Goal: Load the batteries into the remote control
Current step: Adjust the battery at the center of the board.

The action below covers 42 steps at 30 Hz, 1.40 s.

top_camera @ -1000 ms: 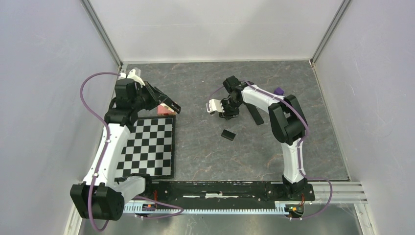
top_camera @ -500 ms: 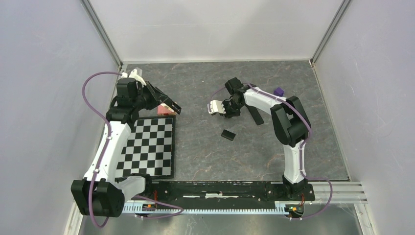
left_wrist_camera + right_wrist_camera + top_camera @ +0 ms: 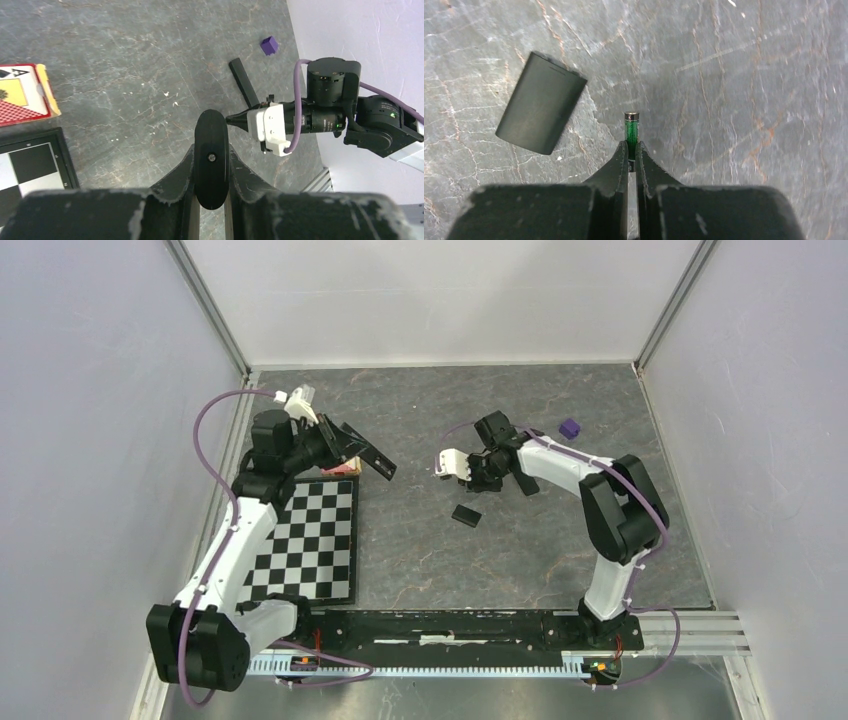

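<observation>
Now, from the left:
Checkerboard [image 3: 305, 540]: flat on the near-left part of the counter [image 3: 420, 560].
Card box [image 3: 342, 468]: red and yellow, just beyond the board's far right corner.
Left gripper [image 3: 211, 156]: closed on the remote control [image 3: 211, 127], held above the counter with its free end pointing right.
Cover [image 3: 541, 102]: small and black, lying flat in the middle of the counter.
Right gripper [image 3: 631, 150]: pinching a green battery [image 3: 631, 127], metal cap outward, above the counter.
Second black bar [image 3: 244, 82]: on the counter, just right of that gripper.
Purple cube [image 3: 569, 427]: far right.
</observation>
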Motion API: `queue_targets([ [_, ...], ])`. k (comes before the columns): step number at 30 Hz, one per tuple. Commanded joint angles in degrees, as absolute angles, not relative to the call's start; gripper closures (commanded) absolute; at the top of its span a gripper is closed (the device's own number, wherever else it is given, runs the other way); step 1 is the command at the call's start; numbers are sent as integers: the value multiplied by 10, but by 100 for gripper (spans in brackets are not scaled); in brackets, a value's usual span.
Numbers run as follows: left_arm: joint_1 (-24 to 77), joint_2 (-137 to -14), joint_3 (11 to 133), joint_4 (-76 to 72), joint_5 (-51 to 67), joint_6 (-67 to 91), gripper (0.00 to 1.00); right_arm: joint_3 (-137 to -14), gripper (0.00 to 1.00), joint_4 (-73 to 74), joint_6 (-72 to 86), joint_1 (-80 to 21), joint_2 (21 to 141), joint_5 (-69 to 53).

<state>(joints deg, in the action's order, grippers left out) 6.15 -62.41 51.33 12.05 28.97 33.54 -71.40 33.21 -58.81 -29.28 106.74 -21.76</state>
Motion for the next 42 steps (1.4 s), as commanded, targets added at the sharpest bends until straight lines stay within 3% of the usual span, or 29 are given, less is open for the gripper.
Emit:
queue_targets([
  [1, 87, -629, 504, 52, 300, 354, 98, -664, 91, 234, -505, -293, 1019, -166],
  [14, 113, -640, 496, 30, 274, 364, 98, -603, 84, 141, -245, -294, 1020, -19],
  [23, 113, -639, 503, 29, 271, 359, 98, -625, 80, 171, -226, -293, 1058, -4],
  [28, 114, -636, 510, 37, 267, 351, 98, -711, 79, 323, -261, -293, 1141, -4],
  [33, 113, -633, 520, 53, 265, 337, 98, -684, 79, 308, -272, -294, 1128, -46],
  [42, 113, -635, 520, 54, 265, 331, 98, -683, 82, 311, -258, -294, 1136, -4],
])
